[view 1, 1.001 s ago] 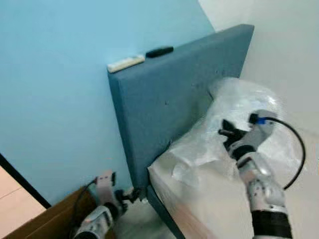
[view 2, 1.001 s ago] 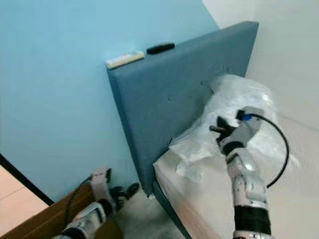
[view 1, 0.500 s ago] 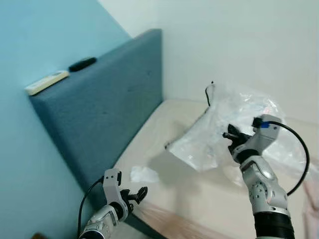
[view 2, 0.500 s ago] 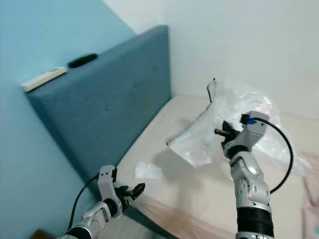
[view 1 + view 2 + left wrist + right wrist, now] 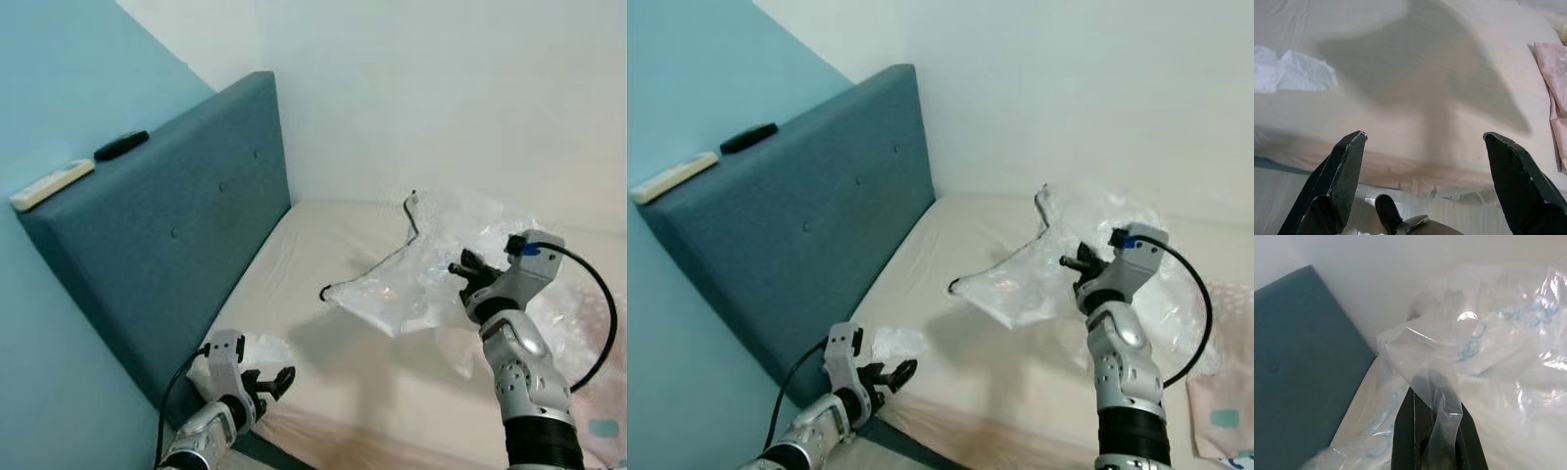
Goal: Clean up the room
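Note:
A large clear plastic bag [image 5: 411,284] hangs above the cream mattress [image 5: 323,235], and my right gripper [image 5: 460,266] is shut on its bunched upper edge. In the right wrist view the film [image 5: 1488,347] wraps over the closed fingers [image 5: 1415,431]. A crumpled white tissue [image 5: 260,345] lies on the mattress near the headboard corner, also seen as the tissue [image 5: 1290,76] in the left wrist view. My left gripper [image 5: 272,380] is low at the bed's near edge, just beside the tissue, open with nothing between its fingers [image 5: 1347,161].
A blue padded headboard [image 5: 167,225] stands on the left, with a white remote [image 5: 51,184] and a black object [image 5: 121,145] on its top. A pink cloth [image 5: 1225,411] lies on the mattress at the right. White walls close the far side.
The camera has swung right, from the headboard's side to the mattress. The right gripper still holds the plastic bag up. The left gripper stays open and low.

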`<state>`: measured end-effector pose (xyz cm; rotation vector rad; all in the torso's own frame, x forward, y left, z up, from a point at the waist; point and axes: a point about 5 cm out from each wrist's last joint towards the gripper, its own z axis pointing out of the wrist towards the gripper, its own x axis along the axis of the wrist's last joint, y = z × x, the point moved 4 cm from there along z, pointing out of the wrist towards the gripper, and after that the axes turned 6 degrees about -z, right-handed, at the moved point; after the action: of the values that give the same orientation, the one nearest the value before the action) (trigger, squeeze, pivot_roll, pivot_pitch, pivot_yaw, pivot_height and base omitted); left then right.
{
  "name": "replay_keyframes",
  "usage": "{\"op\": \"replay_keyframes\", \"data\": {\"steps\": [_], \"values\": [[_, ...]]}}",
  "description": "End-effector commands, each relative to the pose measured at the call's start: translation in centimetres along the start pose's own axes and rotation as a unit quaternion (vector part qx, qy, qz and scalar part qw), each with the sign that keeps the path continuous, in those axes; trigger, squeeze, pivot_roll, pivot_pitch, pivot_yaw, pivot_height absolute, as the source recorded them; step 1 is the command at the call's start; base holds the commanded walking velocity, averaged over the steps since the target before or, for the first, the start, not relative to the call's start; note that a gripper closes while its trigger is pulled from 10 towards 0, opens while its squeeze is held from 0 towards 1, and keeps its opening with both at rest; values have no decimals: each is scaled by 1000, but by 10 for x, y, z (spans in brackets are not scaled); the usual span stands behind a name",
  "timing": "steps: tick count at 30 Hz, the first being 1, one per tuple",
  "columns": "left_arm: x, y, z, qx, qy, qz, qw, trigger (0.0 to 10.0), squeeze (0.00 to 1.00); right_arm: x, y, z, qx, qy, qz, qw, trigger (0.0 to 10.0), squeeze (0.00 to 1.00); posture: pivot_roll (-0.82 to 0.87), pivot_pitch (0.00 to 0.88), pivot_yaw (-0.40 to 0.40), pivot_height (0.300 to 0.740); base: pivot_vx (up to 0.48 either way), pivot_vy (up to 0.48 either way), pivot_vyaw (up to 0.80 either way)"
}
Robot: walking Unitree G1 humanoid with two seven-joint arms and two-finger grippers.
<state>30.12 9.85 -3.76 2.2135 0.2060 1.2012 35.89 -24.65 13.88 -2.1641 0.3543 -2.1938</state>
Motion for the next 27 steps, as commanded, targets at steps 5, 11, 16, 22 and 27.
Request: {"op": "replay_keyframes", "data": {"steps": [5,11,16,22,27], "values": [[5,-6,-1,21,3,12,1000,10000,0,1,4,1,-13,6,-4,1000,10000,0,-185,0,71,728,283,0,0],[9,-12,-1,42,8,14,999,10000,0,0,7,0,-18,6,-6,1000,10000,0,-188,0,75,728,0,0,0],[10,-12,-1,45,7,21,999,10000,0,-2,8,-1,-22,4,-10,1000,10000,0,-190,0,77,728,0,0,0],[10,-11,0,44,7,26,999,10000,0,-5,16,-2,-42,-3,-21,999,10000,0,-190,0,79,728,0,0,0],[11,4,5,6,7,35,999,10000,0,-10,40,-4,-103,-20,-39,994,10000,0,-186,0,78,728,0,0,0]]}}
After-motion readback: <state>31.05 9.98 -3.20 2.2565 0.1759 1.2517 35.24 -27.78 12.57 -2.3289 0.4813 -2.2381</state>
